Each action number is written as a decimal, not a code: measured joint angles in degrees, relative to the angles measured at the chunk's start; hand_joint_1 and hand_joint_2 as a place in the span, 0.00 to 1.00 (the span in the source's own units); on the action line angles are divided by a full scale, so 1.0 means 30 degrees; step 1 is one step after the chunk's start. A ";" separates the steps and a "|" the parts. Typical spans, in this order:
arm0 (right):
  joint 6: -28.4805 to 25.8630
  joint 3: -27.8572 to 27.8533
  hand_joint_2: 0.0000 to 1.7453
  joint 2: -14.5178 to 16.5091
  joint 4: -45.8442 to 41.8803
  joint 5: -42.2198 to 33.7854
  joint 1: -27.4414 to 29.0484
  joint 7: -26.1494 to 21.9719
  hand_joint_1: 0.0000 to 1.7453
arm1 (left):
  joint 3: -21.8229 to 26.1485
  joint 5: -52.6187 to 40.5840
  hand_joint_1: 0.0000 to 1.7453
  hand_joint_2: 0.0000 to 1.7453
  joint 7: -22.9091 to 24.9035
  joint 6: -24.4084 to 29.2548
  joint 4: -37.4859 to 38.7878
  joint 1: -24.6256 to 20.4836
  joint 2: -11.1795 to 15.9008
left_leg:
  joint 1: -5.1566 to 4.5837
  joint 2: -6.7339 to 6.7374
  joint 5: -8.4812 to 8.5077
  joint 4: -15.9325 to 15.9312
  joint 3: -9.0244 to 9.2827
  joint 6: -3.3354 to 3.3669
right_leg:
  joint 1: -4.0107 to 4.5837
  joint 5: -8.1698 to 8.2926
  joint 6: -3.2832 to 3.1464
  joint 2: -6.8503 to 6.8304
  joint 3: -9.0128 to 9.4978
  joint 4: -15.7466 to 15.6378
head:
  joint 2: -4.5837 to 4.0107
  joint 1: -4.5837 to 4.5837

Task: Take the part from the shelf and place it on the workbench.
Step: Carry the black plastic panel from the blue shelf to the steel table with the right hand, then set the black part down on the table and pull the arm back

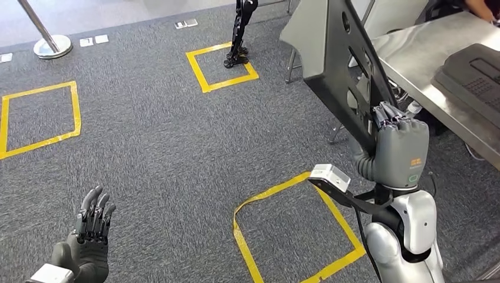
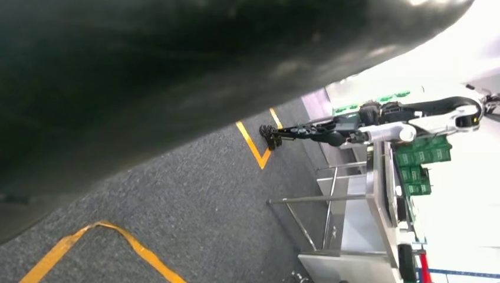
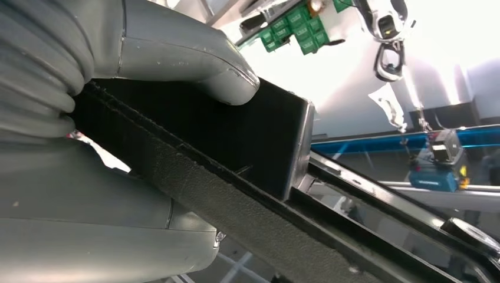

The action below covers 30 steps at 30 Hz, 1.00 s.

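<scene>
Head view: the right hand (image 1: 396, 141) grips a large dark plastic panel part (image 1: 339, 65), held upright in the air beside the metal desk (image 1: 424, 59), where a second dark part (image 1: 471, 73) lies. The left hand (image 1: 91, 227) hangs low over grey carpet (image 1: 159, 147), fingers apart, holding nothing. Yellow tape squares (image 1: 221, 68) mark the floor.

Right wrist view: the thick grey thumb (image 3: 194, 56) presses the part's black edge (image 3: 247, 147).
</scene>
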 joint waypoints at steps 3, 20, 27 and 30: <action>0.0013 -0.0007 1.00 -0.0005 0.0018 -0.0168 0.0015 -0.0025 1.00 | -0.0004 0.0000 0.00 0.00 0.0005 0.0006 0.0002 -0.0040 -0.0005 | -0.0070 0.0004 -0.0165 -0.0006 0.0058 0.0258 | 0.0032 -0.1017 -0.0103 -0.0030 -0.2541 0.3975 | 0.0000 0.0049; 0.0055 0.0000 1.00 0.0007 0.0204 -0.0301 0.0036 -0.0182 1.00 | -0.0047 0.0000 0.00 0.00 0.0053 0.0056 0.0184 -0.0072 0.0036 | -0.0137 0.0127 -0.2444 0.4980 -0.2121 -0.0571 | 0.0163 0.1113 -0.0995 -0.0134 0.0493 -0.1542 | 0.0000 -0.0104; -0.0029 -0.0038 1.00 -0.0025 0.0219 -0.0350 0.0027 -0.0242 1.00 | -0.0045 0.0026 0.00 0.00 -0.0089 0.0100 0.0284 -0.0132 0.0046 | -0.0110 0.0095 -0.0110 -0.0050 0.0127 -0.0264 | 0.0296 0.0330 -0.0339 0.0050 0.1143 -0.1428 | 0.0002 -0.0084; -0.0056 -0.0111 1.00 -0.0064 0.0219 -0.0516 0.0015 -0.0315 1.00 | -0.0042 0.0036 0.00 0.00 -0.0164 0.0118 0.0286 -0.0129 0.0040 | -0.0060 0.0071 -0.0198 -0.0183 0.0357 0.0106 | 0.0246 0.0035 -0.0157 0.0020 0.0738 -0.0558 | 0.0002 -0.0029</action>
